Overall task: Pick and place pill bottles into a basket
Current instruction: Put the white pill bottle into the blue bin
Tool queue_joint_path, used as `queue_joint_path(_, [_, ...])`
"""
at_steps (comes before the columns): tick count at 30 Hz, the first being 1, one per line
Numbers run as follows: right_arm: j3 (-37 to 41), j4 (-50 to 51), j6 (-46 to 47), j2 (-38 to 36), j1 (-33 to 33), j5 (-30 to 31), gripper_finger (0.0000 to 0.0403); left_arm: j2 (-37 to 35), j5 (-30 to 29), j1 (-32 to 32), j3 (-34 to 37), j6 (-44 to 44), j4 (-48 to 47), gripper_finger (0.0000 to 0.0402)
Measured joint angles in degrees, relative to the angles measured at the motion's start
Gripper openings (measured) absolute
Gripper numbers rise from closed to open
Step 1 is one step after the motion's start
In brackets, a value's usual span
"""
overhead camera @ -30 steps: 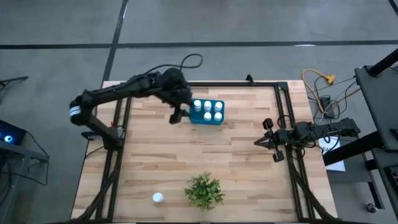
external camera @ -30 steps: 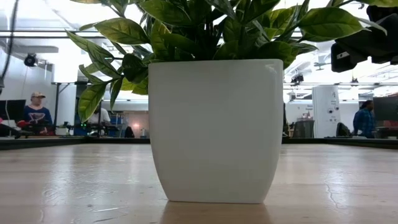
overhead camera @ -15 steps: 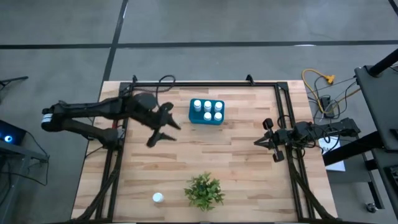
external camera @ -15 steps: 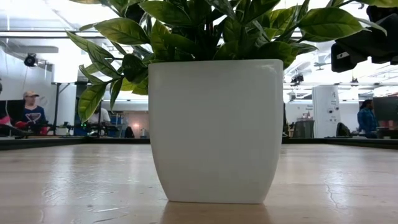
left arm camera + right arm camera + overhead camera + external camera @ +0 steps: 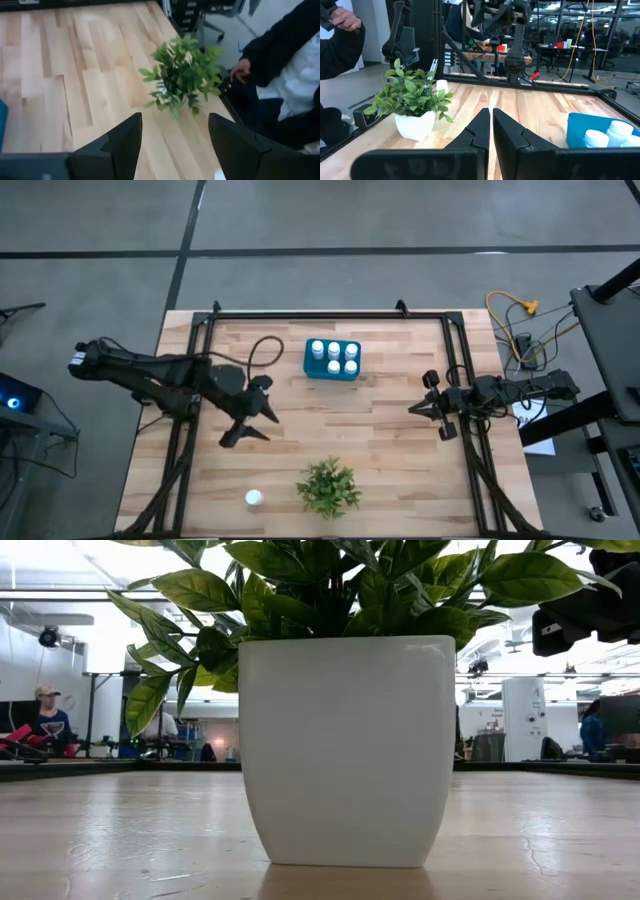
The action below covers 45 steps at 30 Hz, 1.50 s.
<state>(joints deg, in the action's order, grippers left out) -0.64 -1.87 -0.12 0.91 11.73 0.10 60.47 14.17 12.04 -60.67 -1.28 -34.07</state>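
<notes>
Five small white capped pill bottles [image 5: 333, 356] sit in the teal-blue rectangular plastic basket [image 5: 331, 374] nr bench's far edge; a sixth [image 5: 254, 498] waits nr the front edge, left of the green leafy plant [image 5: 328, 486]. Left hand [image 5: 244, 423], fingers spread & empty, hangs betw. basket & that bottle. Right hand [image 5: 425, 409], fingers pressed together, idles at bench's right edge.
</notes>
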Motion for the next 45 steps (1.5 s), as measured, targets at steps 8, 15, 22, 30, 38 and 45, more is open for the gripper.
queue_joint_path(8, [0.0,0.0,0.0,0.0,0.0,0.0,0.0012,3.9,-7.5,6.5,-7.1,-1.4,-8.5,0.021])
queue_joint_path(15, [0.0,0.0,0.0,0.0,0.0,0.0,0.0012,8.7,-7.5,8.9,-11.0,-7.4,-16.7,0.021])
queue_joint_path(22, [0.0,0.0,0.0,0.0,0.0,0.0,0.0012,11.7,-5.8,11.7,-12.6,-12.2,-19.0,0.021])
queue_joint_path(30, [0.0,0.0,0.0,0.0,0.0,0.0,0.0012,12.0,-5.2,17.1,-12.5,-16.5,-18.9,0.021])
queue_joint_path(38, [0.0,0.0,0.0,0.0,0.0,0.0,0.0012,15.0,-4.3,21.6,-12.1,-11.2,-17.2,0.021])
queue_joint_path(45, [0.0,0.0,0.0,0.0,0.0,0.0,0.0012,19.0,-3.6,22.4,-12.0,-9.8,-18.3,0.021])
